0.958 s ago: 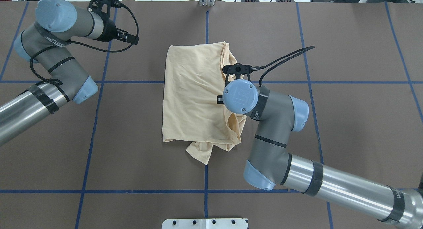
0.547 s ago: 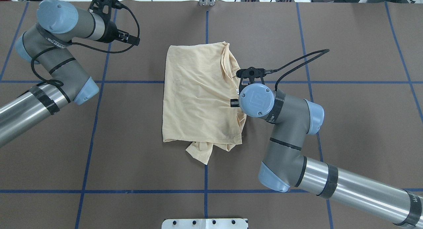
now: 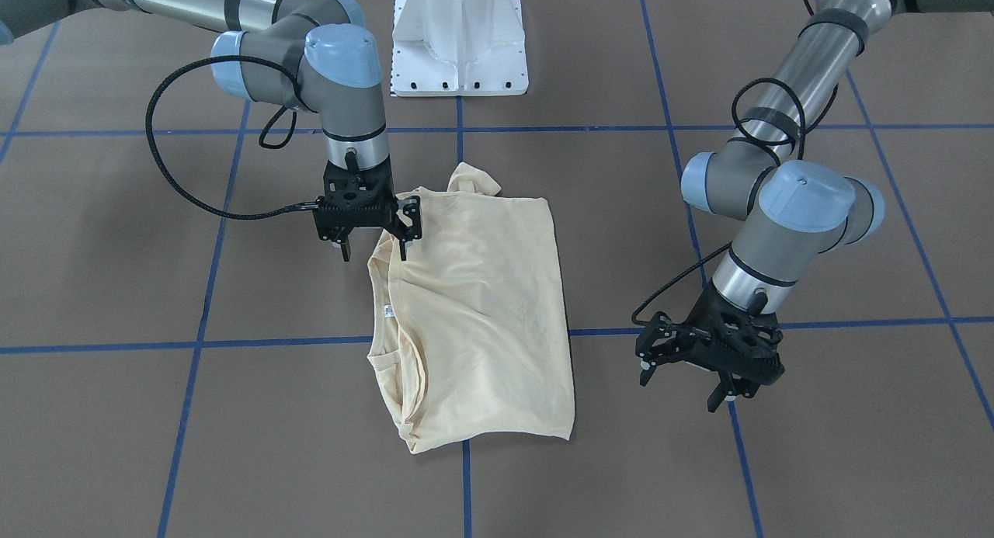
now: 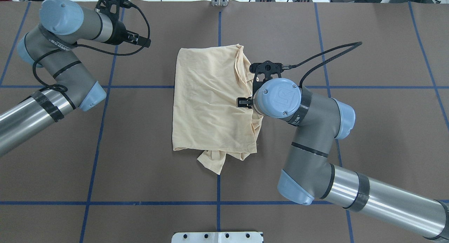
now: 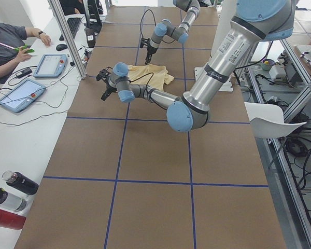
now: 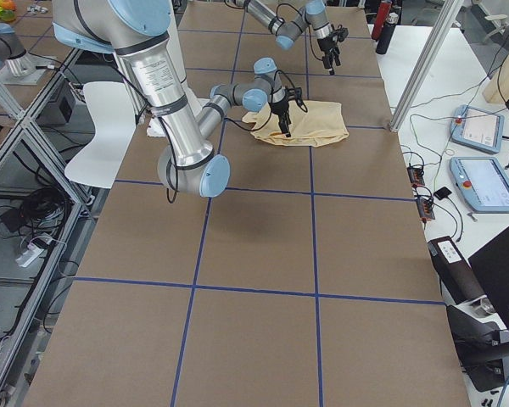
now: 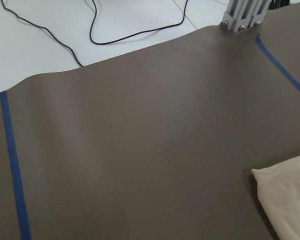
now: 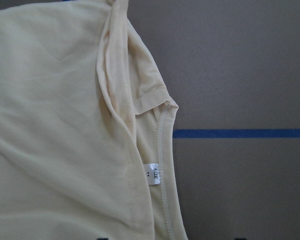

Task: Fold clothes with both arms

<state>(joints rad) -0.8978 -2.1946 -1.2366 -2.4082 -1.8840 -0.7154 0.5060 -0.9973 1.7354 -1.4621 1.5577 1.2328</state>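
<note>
The clothes are one pale cream-yellow shirt [image 4: 207, 99], lying folded in a rough rectangle in the middle of the table, with a bit of sleeve sticking out at its near edge [image 4: 212, 162]. In the front view my right gripper [image 3: 374, 247] hangs open just above the shirt [image 3: 481, 313], over its collar-side edge, with nothing between the fingers. From overhead only one finger [image 4: 243, 102] shows under the wrist. The right wrist view looks down on the collar and the white neck label [image 8: 152, 174]. My left gripper [image 3: 683, 387] stands open and empty, well off to the side of the shirt.
Brown paper with blue tape lines [image 4: 218, 187] covers the table. The white pedestal base [image 3: 458, 41] stands at the robot's side. A side desk with tablets [image 5: 51, 65], bottles [image 5: 13, 187] and a seated person [image 5: 5, 41] lies beyond the table's far edge.
My right arm has moved to the right, from over the shirt to its collar-side edge, and risen a little. The shirt lies as it did. The left arm has barely shifted.
</note>
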